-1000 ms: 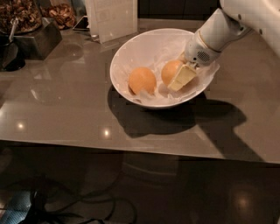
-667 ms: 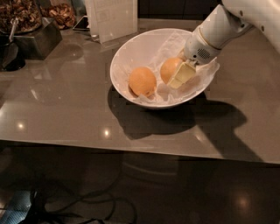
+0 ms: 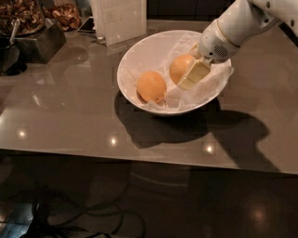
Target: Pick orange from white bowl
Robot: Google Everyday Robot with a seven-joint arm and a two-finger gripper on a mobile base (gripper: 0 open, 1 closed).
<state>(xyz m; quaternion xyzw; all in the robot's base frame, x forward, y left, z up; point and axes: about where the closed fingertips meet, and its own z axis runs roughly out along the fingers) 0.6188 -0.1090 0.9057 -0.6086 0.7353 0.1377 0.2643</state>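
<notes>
The white bowl (image 3: pixel 139 56) stands on the grey table, lined with crumpled white paper. Two oranges lie in it. My gripper (image 3: pixel 185 76) reaches in from the upper right on a white arm. It is shut on the orange (image 3: pixel 178 65) at the right of the bowl. One cream finger (image 3: pixel 193 74) presses flat on the orange's right side. The other finger is hidden behind the fruit. The orange sits slightly above the paper. A second orange (image 3: pixel 151 86) lies free at the bowl's left front.
A white upright card (image 3: pixel 118 18) stands just behind the bowl. A dark metal box (image 3: pixel 39 44) and dishes of brown snacks (image 3: pixel 65 14) sit at the back left. The table's front edge (image 3: pixel 139 158) runs below the bowl.
The gripper and the orange it holds have moved a little up and to the left together. The second orange and the bowl have not moved.
</notes>
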